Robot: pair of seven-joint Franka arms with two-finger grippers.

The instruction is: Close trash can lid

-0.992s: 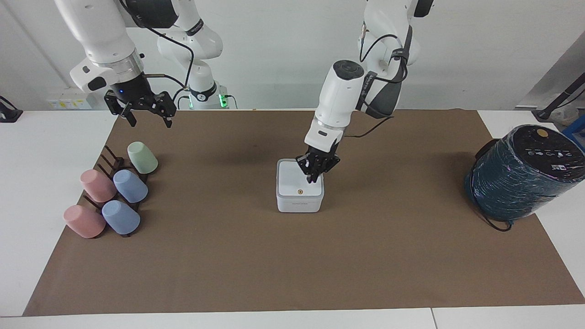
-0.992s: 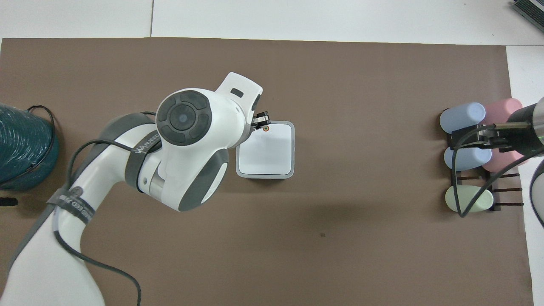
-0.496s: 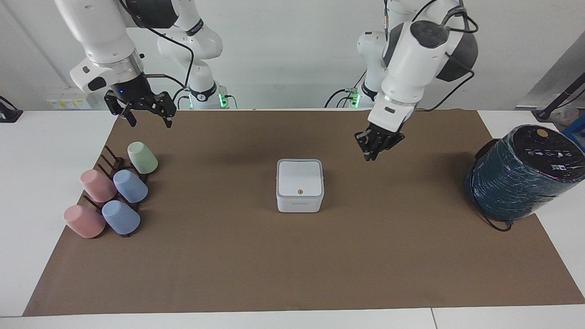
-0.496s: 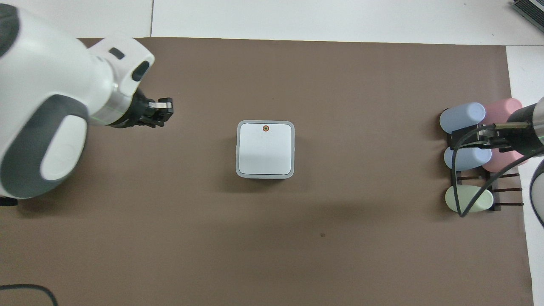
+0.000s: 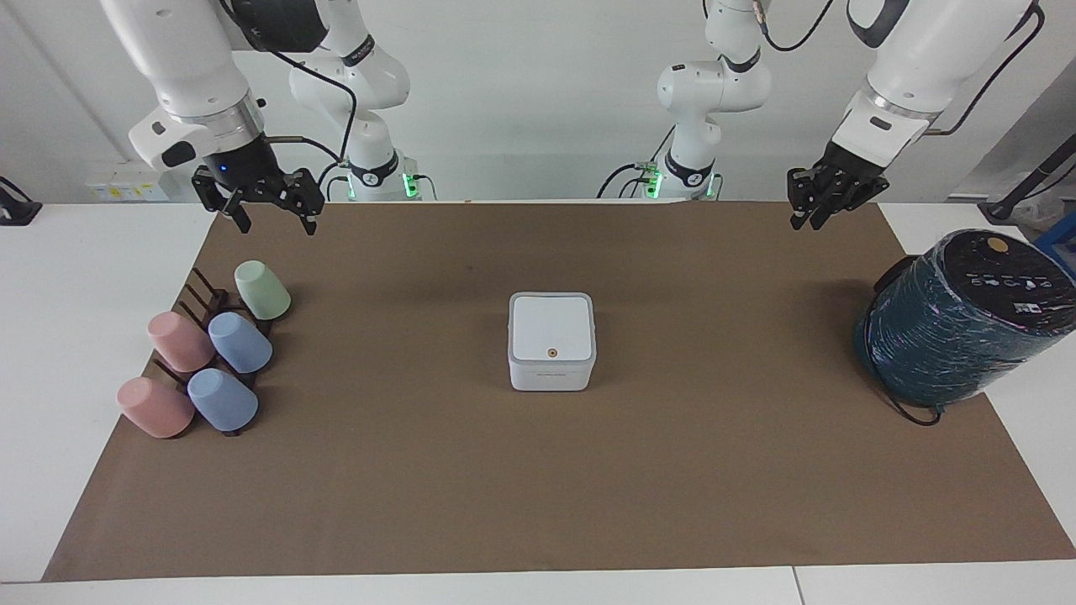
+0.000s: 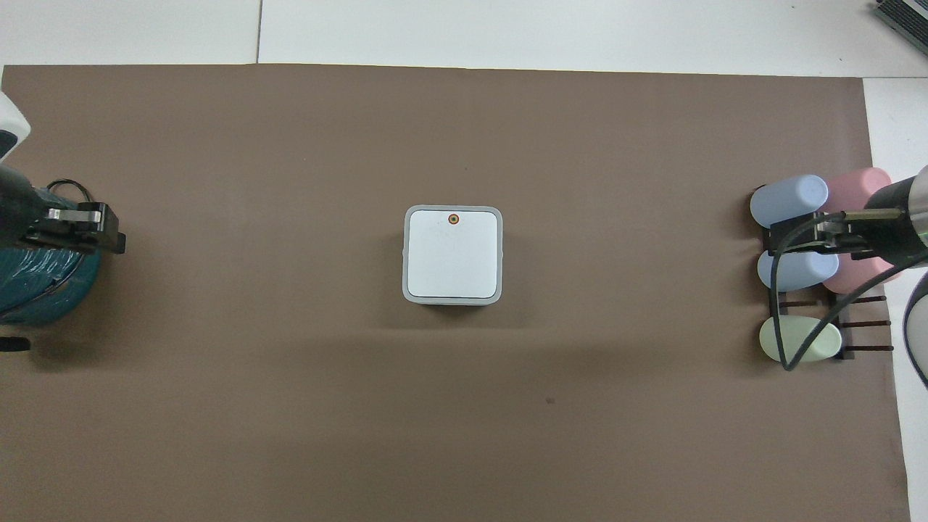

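White rounded-square lid (image 5: 551, 329) flat on trash can (image 5: 551, 377).

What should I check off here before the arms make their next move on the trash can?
1. Lid flat on trash can: ok.
2. Trash can upright on the brown mat: ok.
3. Left gripper off the lid, up near the teal cylinder: ok.
4. Right gripper waits above the cup rack, open: ok.
5. Lid latched: cannot tell.
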